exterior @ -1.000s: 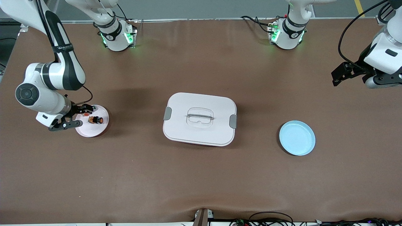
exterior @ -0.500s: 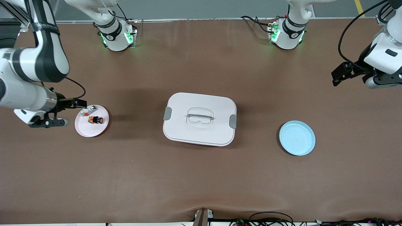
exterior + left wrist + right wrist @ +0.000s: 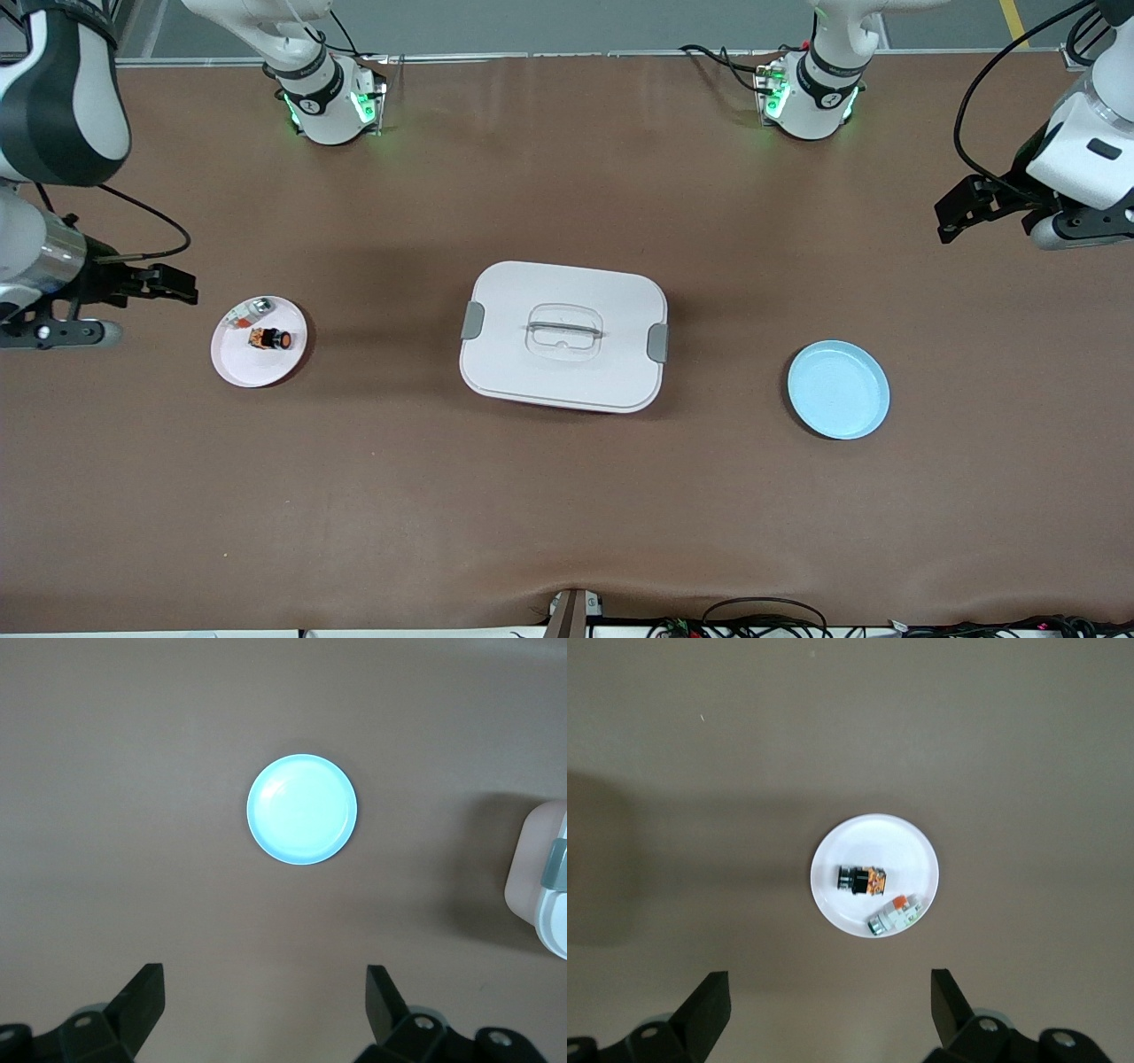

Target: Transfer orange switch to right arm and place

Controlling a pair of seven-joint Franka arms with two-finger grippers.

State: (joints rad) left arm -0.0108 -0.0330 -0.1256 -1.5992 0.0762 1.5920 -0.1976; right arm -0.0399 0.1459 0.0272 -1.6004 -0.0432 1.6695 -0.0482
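Note:
The orange switch lies on its side on a small pink plate toward the right arm's end of the table, beside a clear-white part. My right gripper is open and empty, up in the air over bare table just off the plate's edge. In the right wrist view the switch and the plate sit below my open right gripper. My left gripper is open and empty, and that arm waits over its end of the table; the left wrist view shows it spread wide.
A white lidded box with grey clips stands mid-table; its corner shows in the left wrist view. A light blue plate lies toward the left arm's end, also in the left wrist view. Brown mat covers the table.
My right gripper has risen and drawn away from the pink plate toward the table's end, empty. The switch stays on the plate. The left arm has not moved.

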